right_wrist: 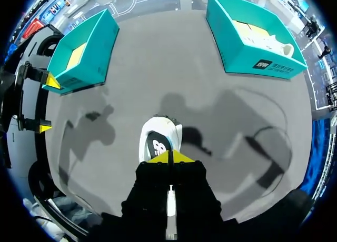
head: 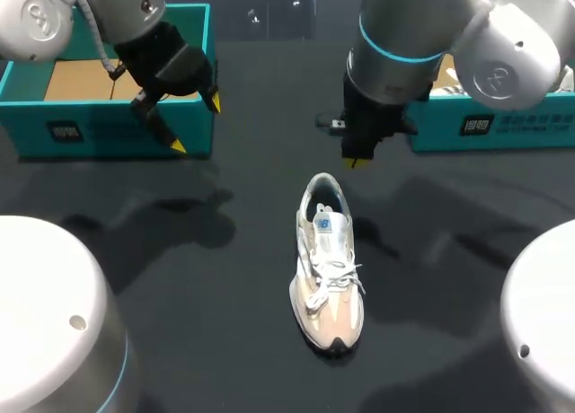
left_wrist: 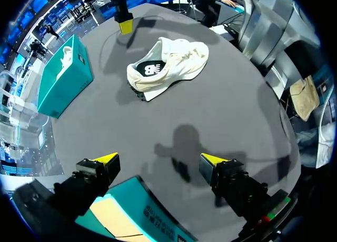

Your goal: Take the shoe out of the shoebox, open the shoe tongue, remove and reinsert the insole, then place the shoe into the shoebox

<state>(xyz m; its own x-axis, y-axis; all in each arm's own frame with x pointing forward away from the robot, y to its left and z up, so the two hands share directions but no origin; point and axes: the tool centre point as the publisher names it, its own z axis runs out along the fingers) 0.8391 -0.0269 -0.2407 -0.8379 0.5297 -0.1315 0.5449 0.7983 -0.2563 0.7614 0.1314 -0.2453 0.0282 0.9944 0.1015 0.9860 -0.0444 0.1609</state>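
Note:
A white and beige sneaker [head: 329,265] lies flat on the dark table, toe toward the front edge and heel toward my right gripper [head: 352,162]. That gripper hangs shut just above and behind the heel, holding nothing. In the right wrist view the sneaker's heel [right_wrist: 158,139] lies right ahead of the closed yellow tips [right_wrist: 169,157]. My left gripper [head: 196,123] stands open and empty over the front wall of the left teal shoebox [head: 108,130], whose brown floor is bare. In the left wrist view the sneaker [left_wrist: 168,63] lies far ahead of the open gripper [left_wrist: 159,159].
A second teal shoebox [head: 503,121] stands at the back right with another white shoe [right_wrist: 274,42] inside. The two arms' white joints [head: 45,323] [head: 548,314] fill the front corners. Dark bare tabletop surrounds the sneaker.

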